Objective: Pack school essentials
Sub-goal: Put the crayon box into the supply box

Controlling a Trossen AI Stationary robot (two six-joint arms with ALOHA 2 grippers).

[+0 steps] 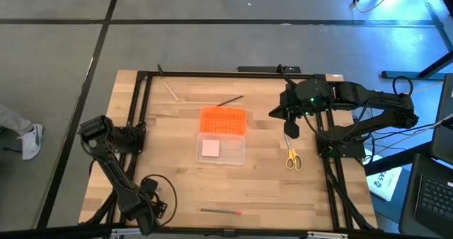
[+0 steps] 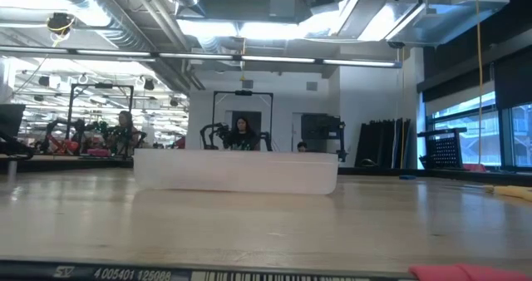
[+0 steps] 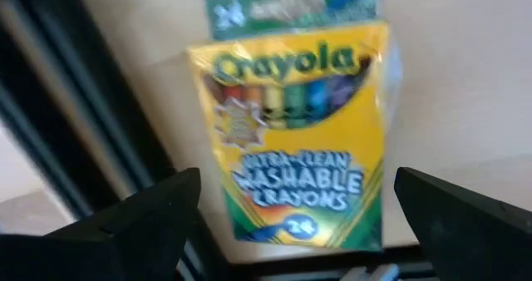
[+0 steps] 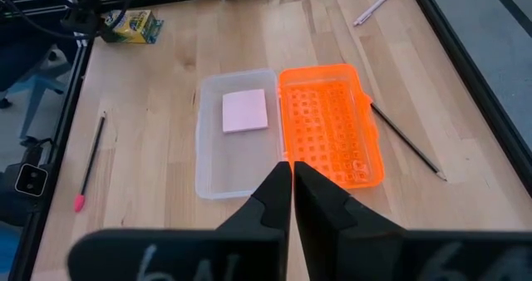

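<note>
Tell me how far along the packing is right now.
Done: only the pale pink square block lies in the clear plastic box, its orange lid open beside it. In hand: nothing; the open left gripper faces the green-yellow crayon box, while the shut right gripper holds nothing. Left: yellow-handled scissors, red-tipped pencil, dark pencil, pale stick.

grey floor [image 1: 212, 41] with dark seams, bright ceiling lights [image 2: 249, 23], exposed ducts [image 2: 108, 23], right-hand windows [image 2: 474, 131]

Pale wooden table [image 1: 269, 182], clear plastic box [image 1: 221, 148] (orange lid [image 1: 223, 119]).
</note>
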